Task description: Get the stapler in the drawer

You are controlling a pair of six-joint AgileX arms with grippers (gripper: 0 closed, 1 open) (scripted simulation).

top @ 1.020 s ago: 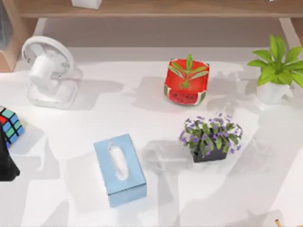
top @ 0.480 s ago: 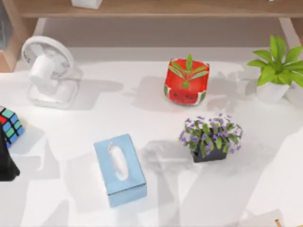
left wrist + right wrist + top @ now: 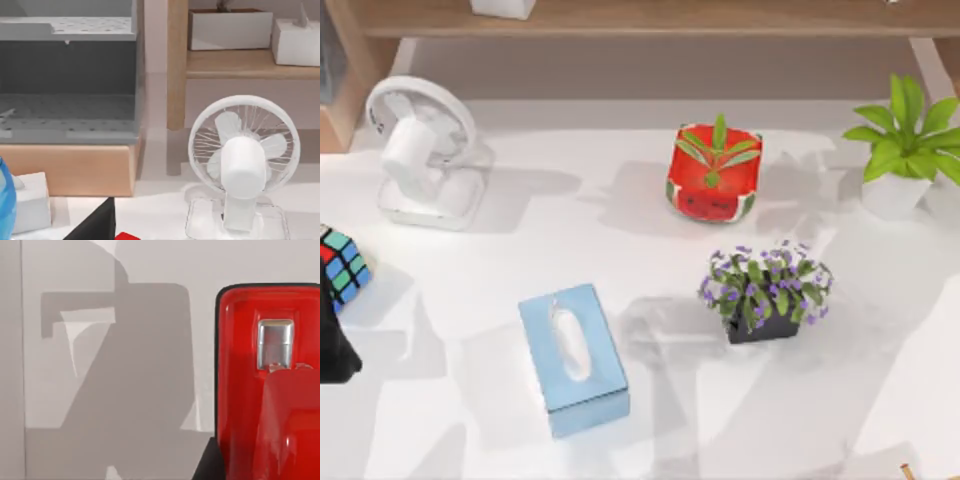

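On my right wrist camera the small glossy bright-red stapler with black trim [image 3: 250,390] sits close up against the white worktop [image 3: 150,270]; a red sliver [image 3: 127,236] also shows on my left wrist camera, near the white desk fan [image 3: 243,165]. I cannot tell whether either end effector is released or clenched.

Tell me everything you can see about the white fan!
The white fan looks like smooth plastic. It has a round wire cage with pale blades behind it, a thick motor housing at the middle, and a flat base with rounded corners. It stands upright on the white table, in the far left part of the top view, near a wooden shelf post. The blades show no blur. Nothing else touches it.
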